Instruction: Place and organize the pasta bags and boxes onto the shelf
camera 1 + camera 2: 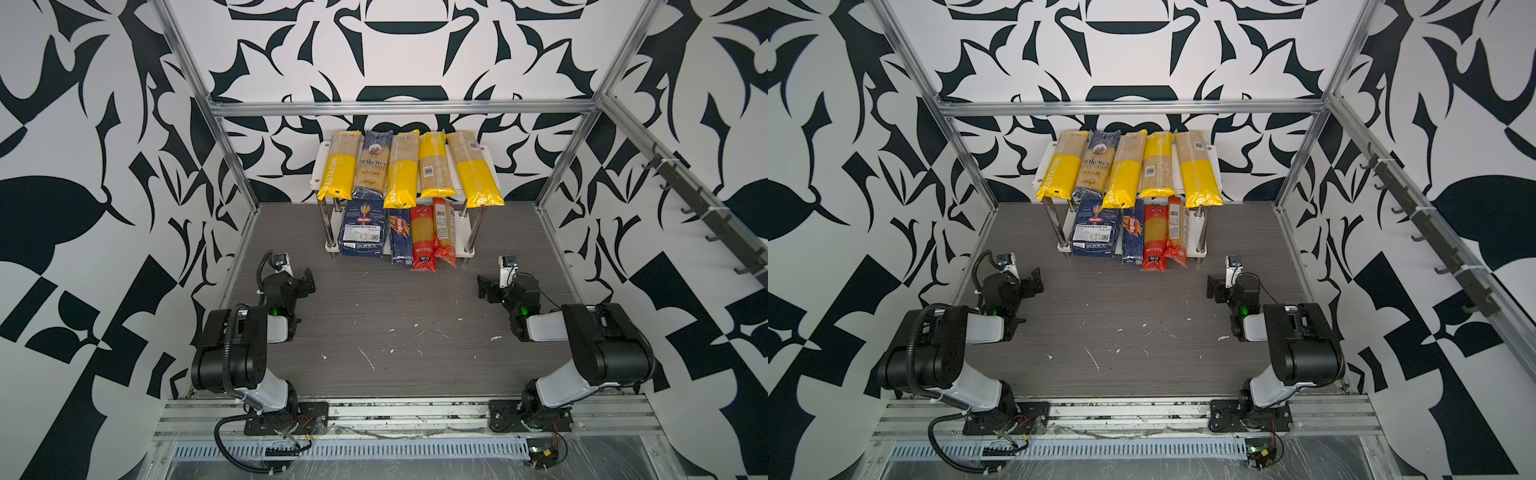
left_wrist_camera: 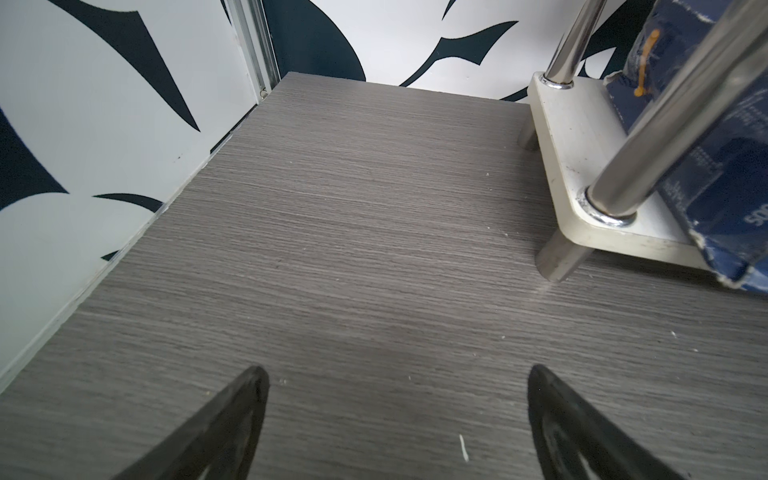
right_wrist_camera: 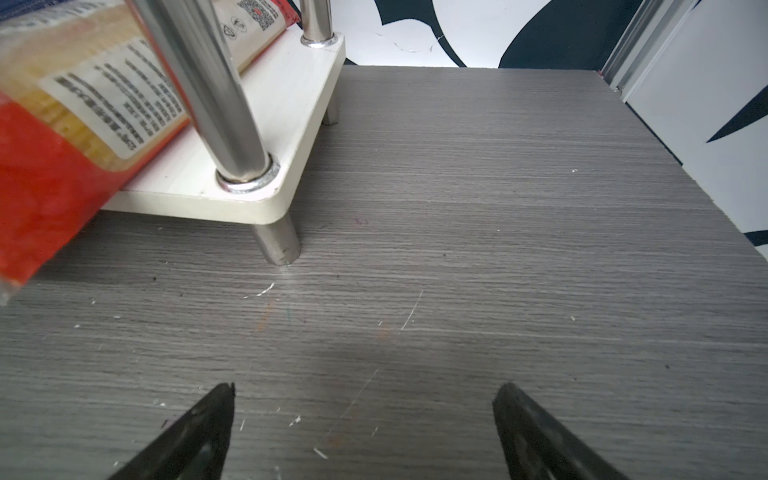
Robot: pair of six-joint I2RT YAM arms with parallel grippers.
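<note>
The shelf [image 1: 322, 160] stands at the back middle of the table in both top views. Its top board carries several yellow bags [image 1: 338, 164] and the dark-blue "ankara" bag [image 1: 372, 164], side by side and overhanging the front. On the lower board lie the wide pasta box [image 1: 361, 230], the narrow pasta box [image 1: 400, 239] and two red bags [image 1: 424, 241], ends sticking out forward. My left gripper [image 1: 309, 279] [image 2: 397, 370] hovers open and empty, left of the shelf front. My right gripper [image 1: 482, 286] [image 3: 366, 386] hovers open and empty to its right.
The grey wood-grain table [image 1: 395, 324] is ringed by patterned walls and aluminium frame posts [image 1: 232, 149]. A rail of dark hooks [image 1: 685, 195] runs along the right wall. A chrome shelf post [image 2: 648, 158] [image 3: 216, 95] stands close to each wrist camera.
</note>
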